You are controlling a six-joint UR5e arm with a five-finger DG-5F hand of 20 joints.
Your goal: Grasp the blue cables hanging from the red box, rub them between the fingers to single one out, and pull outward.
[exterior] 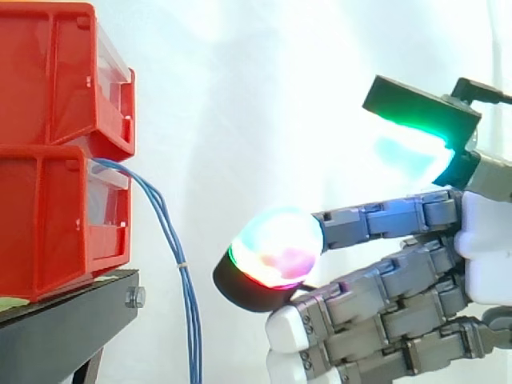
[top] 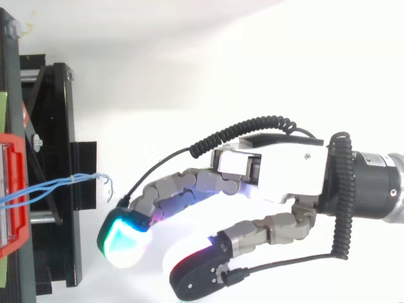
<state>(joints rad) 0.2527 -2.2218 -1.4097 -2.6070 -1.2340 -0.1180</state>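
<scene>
Closest to the side camera is the hand [exterior: 483,240], reaching level toward the front of the lower red box [exterior: 48,224]. Its fingers [exterior: 376,220] are stretched out and loosely spread, holding nothing. One glowing pad [exterior: 276,248] leads at about the height of that box's lower edge. Another finger is lifted higher, with a green glow beneath it [exterior: 416,140]. From above, the hand [top: 284,170] is turned toward the box front, its foremost pad [top: 123,237] just off to one side of the cables and clear of them.

Between the hand and the lower red box hang the blue cables [exterior: 172,256]. They leave the box at the top of its front, arc outward and drop past its front edge. A pale tie [exterior: 182,262] bundles them partway down. A gap of open air separates them from the fingers.

Beyond them the lower red box carries an upper red box [exterior: 48,72]. Both rest on a black stand [exterior: 56,328], and a white curtain [exterior: 264,80] hangs behind.
</scene>
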